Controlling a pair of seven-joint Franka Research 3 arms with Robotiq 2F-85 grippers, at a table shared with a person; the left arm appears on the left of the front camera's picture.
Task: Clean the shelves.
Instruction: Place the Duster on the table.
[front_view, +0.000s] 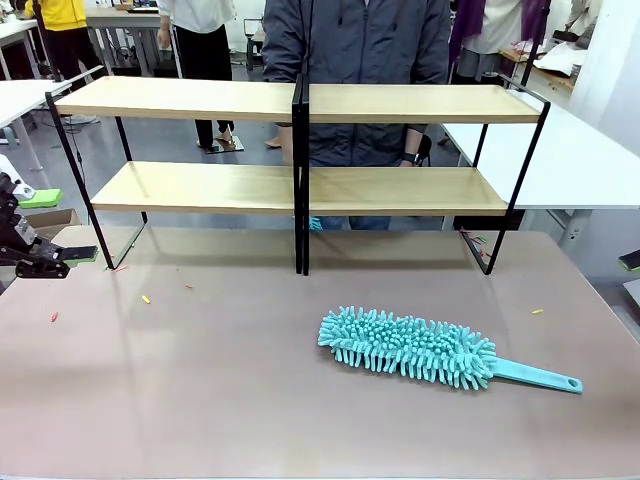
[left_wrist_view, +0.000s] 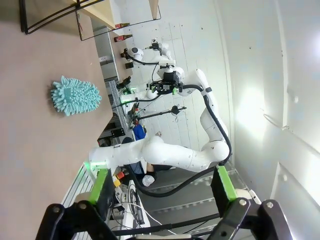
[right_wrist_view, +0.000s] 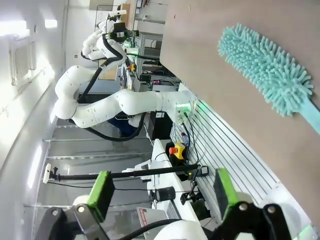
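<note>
Shelves (front_view: 300, 100), light-wood two-tier rack, black frame: uncleaned. Teal chenille duster (front_view: 410, 347) lies on worktop (front_view: 200, 400). Both hands (left_wrist_view: 162, 187) (right_wrist_view: 160, 187) spread, empty. Risk: grasping the fluffy head instead of the handle, likely slipping.

Even, bright indoor light falls from above, leaving only soft shadows under the shelves (front_view: 300, 100) and duster (front_view: 410, 348) on the tabletop (front_view: 200, 400), while both wrist views bend at the edges and show white glare patches on the walls; focus is sharp throughout.
</note>
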